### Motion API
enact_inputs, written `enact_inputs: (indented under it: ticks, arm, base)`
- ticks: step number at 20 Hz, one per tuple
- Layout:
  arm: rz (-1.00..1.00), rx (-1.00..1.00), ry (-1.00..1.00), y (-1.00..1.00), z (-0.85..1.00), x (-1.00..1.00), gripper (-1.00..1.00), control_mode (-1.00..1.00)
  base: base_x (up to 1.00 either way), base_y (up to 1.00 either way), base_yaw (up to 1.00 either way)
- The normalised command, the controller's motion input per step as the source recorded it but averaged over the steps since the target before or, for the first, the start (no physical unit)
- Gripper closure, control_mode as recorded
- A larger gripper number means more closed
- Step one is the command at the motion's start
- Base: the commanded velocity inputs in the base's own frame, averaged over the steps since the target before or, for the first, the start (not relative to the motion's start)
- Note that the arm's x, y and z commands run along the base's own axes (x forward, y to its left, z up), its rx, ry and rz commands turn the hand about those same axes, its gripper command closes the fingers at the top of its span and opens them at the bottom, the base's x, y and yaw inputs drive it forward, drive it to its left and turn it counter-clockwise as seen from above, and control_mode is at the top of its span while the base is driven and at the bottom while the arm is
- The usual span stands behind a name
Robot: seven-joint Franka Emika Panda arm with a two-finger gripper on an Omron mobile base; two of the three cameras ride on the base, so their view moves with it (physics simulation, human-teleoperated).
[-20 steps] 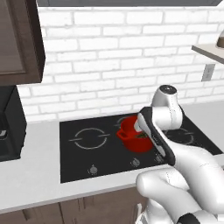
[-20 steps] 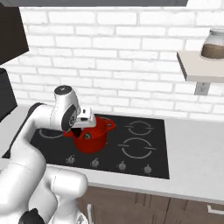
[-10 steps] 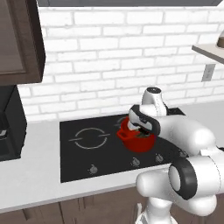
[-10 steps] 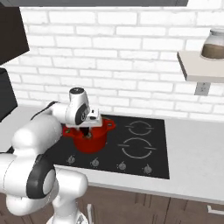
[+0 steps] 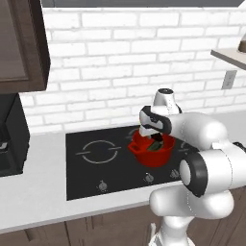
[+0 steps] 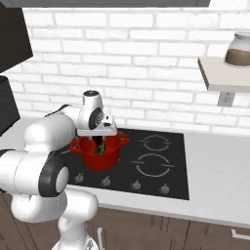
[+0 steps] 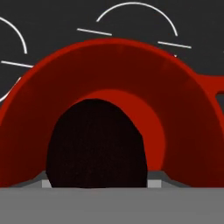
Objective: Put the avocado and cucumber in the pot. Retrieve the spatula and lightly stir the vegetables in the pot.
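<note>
- Round bright red cooking pot (image 5: 153, 153), darker red on its inner wall (image 7: 131, 70).
- Near-black, faintly speckled rounded avocado (image 7: 96, 144).
- Flat black glass cooktop (image 6: 171, 163) with thin white ring markings.
- White brick wall (image 5: 125, 62) with pale grey mortar lines.
- Light grey countertop (image 6: 215, 176).

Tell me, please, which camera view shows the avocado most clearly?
The hand view: the avocado sits large and dark between the gripper's fingertips, over the red pot. In the left and right base views the avocado is only a small dark shape under the hand, at the pot's mouth.
</note>
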Motion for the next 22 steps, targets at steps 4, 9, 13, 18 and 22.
enact_inputs:
  ticks: [4,9,13,18,22]
  arm:
    - [0.0,0.0,0.01,0.04,-0.23,0.0,-1.0,-1.0]
    - [0.0,0.0,0.01,0.0,-0.04,0.0,-1.0,-1.0]
    - [0.0,0.0,0.0,0.0,0.0,-0.07,-1.0,-1.0]
    - [0.0,0.0,0.0,0.03,0.0,-0.11,-1.0,-1.0]
    - [0.0,0.0,-0.11,0.06,0.41,-0.06,-1.0,-1.0]
  base:
    - [0.0,0.0,0.0]
    - [0.0,0.0,0.0]
    - [0.0,0.0,0.0]
    - [0.0,0.0,0.0]
    - [0.0,0.0,0.0]
